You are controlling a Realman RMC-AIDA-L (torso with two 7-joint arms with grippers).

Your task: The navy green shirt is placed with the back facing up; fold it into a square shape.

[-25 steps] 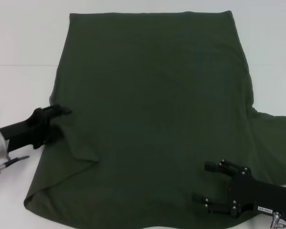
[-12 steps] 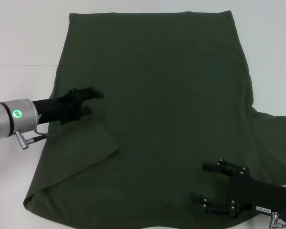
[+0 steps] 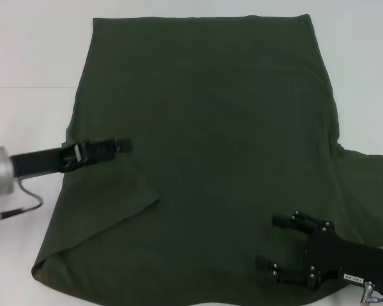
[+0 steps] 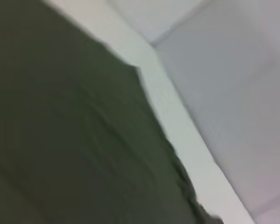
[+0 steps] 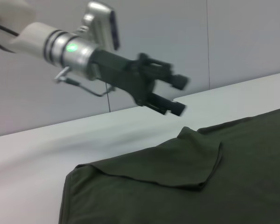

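One sleeve (image 3: 124, 191) is folded in on the shirt (image 3: 210, 115); the other remains. Left gripper (image 5: 177, 95), fingers apart and empty, is raised; right gripper (image 3: 277, 242) is parked, spread.

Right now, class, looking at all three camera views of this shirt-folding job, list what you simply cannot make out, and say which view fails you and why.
- The navy green shirt: its underside is hidden in every view, lying face-down.
- The shirt's near collar edge: cut off by the head view's bottom edge and covered by the right end effector.
- Left wrist view: motion blur; only cloth, the table and the wall show, no fingers.
- Left end effector: raised above the folded sleeve, empty.
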